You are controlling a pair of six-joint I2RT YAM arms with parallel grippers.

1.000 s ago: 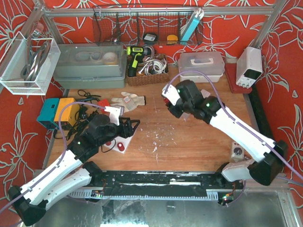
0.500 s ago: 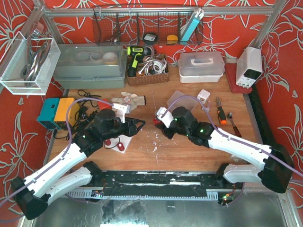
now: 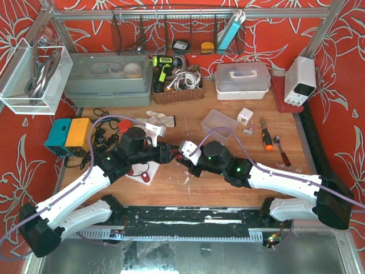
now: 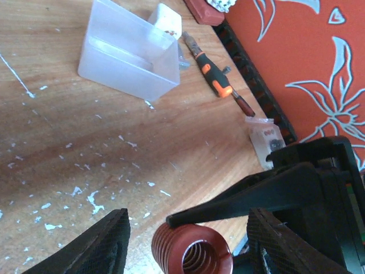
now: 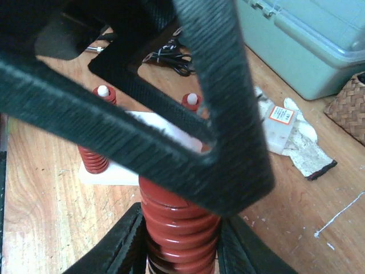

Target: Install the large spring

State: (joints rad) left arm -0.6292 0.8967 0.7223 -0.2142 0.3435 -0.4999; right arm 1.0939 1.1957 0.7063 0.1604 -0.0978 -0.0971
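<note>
**Right gripper (image 5: 181, 220) clamped on the large spring (image 5: 179, 228), left gripper (image 4: 188, 212) apart around it**

The right gripper's two fingers (image 5: 122, 242) press against opposite sides of the large spring's red coils and hold it firmly. The left gripper stands with its jaws apart. In its wrist view one textured finger (image 4: 108, 242) sits on each side of the spring's open end, with a gap on both sides, so it touches nothing.

From above, both arms reach inward and meet just right of the white plate (image 3: 146, 177). The left arm runs diagonally up from its base at the near left. The right arm stretches low across the table (image 3: 228, 188) from the near right, its wrist turned towards the plate. The two grippers overlap, and the left one's black finger frame crosses in front of the right wrist camera.

The spring is a thick, dark red coil, seen end-on as a hollow ring from the left wrist. It is off the plate, beside it. On the plate, two smaller red springs (image 5: 94, 157) sit on white-tipped posts.
</note>
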